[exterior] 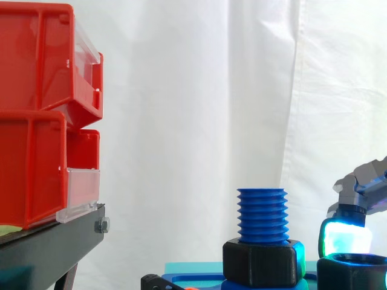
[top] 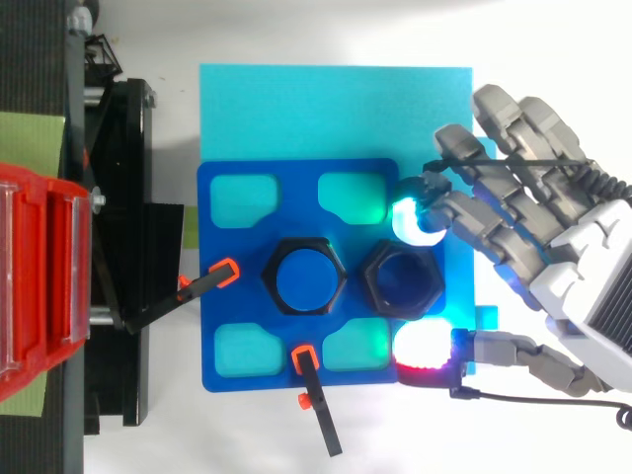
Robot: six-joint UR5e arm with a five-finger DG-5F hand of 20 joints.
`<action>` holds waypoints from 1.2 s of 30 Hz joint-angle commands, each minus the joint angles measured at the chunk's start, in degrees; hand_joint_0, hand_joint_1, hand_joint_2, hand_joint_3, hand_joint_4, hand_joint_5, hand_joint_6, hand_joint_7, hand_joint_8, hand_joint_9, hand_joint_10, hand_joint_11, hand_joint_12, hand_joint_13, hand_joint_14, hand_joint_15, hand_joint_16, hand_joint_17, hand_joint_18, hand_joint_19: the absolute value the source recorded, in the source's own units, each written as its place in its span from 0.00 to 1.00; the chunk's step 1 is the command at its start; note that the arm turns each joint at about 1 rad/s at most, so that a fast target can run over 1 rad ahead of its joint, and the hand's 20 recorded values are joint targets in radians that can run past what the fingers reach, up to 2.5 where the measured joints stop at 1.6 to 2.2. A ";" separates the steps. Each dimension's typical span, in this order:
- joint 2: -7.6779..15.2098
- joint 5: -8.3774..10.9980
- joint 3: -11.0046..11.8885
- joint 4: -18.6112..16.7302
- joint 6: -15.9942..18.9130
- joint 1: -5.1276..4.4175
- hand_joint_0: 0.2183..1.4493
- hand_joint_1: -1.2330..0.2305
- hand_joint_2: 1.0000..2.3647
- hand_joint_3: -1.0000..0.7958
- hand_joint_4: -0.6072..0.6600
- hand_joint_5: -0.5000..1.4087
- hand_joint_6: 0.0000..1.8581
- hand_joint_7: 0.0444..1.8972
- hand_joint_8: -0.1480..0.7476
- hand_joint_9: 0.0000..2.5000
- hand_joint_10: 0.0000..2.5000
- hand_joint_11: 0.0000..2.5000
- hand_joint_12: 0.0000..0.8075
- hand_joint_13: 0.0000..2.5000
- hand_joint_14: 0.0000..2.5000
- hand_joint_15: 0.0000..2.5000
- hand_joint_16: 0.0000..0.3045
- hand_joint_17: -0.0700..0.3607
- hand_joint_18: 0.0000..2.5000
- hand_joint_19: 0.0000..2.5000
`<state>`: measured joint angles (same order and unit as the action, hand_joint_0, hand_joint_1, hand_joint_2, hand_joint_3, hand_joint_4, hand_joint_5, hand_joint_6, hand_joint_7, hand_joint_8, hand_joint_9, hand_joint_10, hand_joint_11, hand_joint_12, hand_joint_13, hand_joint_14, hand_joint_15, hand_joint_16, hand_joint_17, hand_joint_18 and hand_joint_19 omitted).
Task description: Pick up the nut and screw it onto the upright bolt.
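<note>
A blue threaded bolt (exterior: 262,214) stands upright in the blue fixture plate (top: 227,336), with a black hex collar (exterior: 262,263) round its base; from above the bolt (top: 303,278) shows as a blue disc inside that collar. The loose black nut (top: 402,280) lies flat on the plate just right of the bolt, and its rim (exterior: 352,269) shows low at the right in the side view. My hand (top: 583,267) reaches in from the right and straddles the nut. A cyan-glowing fingertip (top: 413,221) sits beyond it and a red-white thumb tip (top: 425,348) on its near side. Both stand close up against the nut.
Red bins (exterior: 42,115) are stacked on a black stand (top: 118,257) at the left. Two black clamps with orange tips (top: 223,274) (top: 305,357) hold the plate's left and front edges. A cyan mat (top: 296,109) lies under the plate.
</note>
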<state>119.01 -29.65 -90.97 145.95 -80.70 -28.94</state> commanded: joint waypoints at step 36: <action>-7.82 -11.57 9.85 24.91 8.02 5.13 0.26 0.41 0.00 0.28 0.76 0.17 0.27 0.63 0.51 0.14 0.00 0.00 0.46 0.11 0.00 0.00 0.15 0.39 0.04 0.00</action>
<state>111.30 -36.04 -83.46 170.48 -71.23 -25.86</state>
